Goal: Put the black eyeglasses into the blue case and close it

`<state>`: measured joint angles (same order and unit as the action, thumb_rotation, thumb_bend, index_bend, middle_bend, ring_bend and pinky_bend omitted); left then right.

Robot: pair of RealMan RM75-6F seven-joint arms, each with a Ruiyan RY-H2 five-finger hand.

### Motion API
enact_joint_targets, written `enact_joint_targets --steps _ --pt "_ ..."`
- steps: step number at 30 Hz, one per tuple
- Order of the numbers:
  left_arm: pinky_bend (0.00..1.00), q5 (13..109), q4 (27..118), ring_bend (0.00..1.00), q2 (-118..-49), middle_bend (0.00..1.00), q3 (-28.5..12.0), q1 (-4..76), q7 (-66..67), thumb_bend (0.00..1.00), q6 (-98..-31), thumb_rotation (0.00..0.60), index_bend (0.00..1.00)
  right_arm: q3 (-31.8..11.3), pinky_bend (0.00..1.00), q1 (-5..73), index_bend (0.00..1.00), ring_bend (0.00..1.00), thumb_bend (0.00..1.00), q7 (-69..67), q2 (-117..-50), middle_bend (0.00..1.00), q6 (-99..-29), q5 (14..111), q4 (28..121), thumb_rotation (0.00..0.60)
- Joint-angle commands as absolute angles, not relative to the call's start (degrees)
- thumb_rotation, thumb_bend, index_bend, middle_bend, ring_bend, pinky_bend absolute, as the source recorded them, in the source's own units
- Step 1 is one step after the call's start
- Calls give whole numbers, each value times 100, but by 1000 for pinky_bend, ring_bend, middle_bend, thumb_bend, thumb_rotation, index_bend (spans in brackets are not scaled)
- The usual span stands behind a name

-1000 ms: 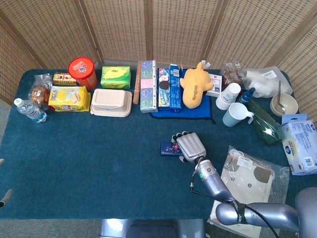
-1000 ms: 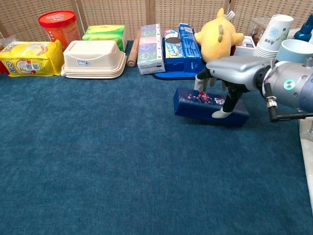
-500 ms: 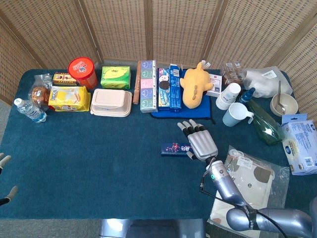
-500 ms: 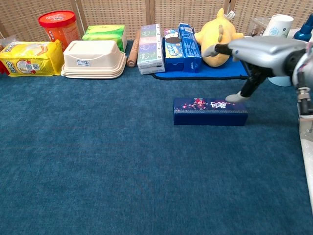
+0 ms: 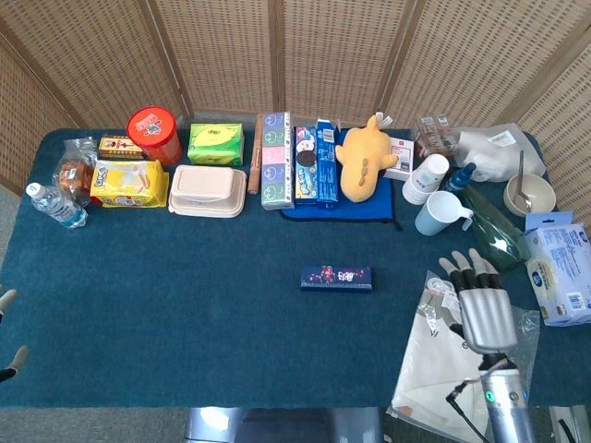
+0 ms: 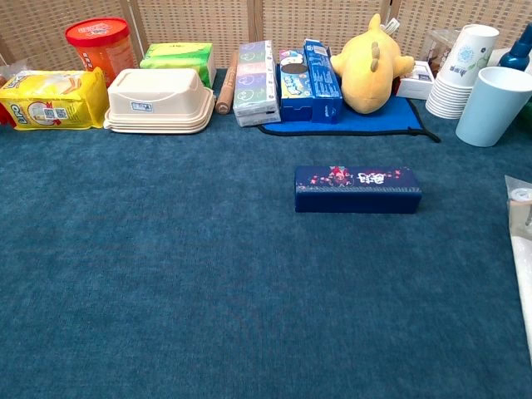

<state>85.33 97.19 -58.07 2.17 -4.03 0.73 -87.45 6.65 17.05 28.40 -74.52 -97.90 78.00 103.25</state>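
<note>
While the blue case (image 5: 336, 278) is lying shut and flat on the table (image 5: 185, 295), nothing is touching it

Blue case: it is sitting well apart from the right hand's fingertips, off to their left and slightly nearer than them in the head view; the chest view is showing its lid down, a floral print running along the top

Right hand (image 5: 482, 309): it is hovering over a clear plastic bag (image 5: 443, 360) at the table's near right side, back of the hand facing up, fingers (image 5: 469, 270) stretched out straight and a little apart, holding nothing

Beyond the right fingertips: a pale blue mug (image 5: 440, 213) and a stack of paper cups (image 5: 425, 178) are standing near each other; a green bottle (image 5: 491, 231) is lying just ahead of the fingers, to their right

Left hand (image 5: 7, 332): only pale fingertips are showing at the left edge of the head view; I cannot tell how the fingers are set or whether they are holding anything

Far row: a yellow plush toy (image 5: 362, 157) is lying on a blue cloth (image 5: 342, 208), well beyond the case

Eyeglasses: they are not showing in either view
</note>
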Motion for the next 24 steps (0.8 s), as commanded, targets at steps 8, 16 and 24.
enact_joint_targets --steps 8,16,24 --pt "0 8821 10003 0 -5773 0 356 -591 276 319 -9070 600 15 1034 170 696 212 85 239 2486 -7186 164 -10345 8391 10141 600" --pt "0 8909 10112 0 -5732 0 362 -569 367 319 -9065 600 15 876 167 528 213 85 240 2354 -7150 164 -10178 8522 10048 600" --pt "0 8901 10208 0 -5673 0 308 -488 419 319 -8990 600 9 706 167 394 214 86 240 2285 -7184 164 -10047 8548 9983 600"
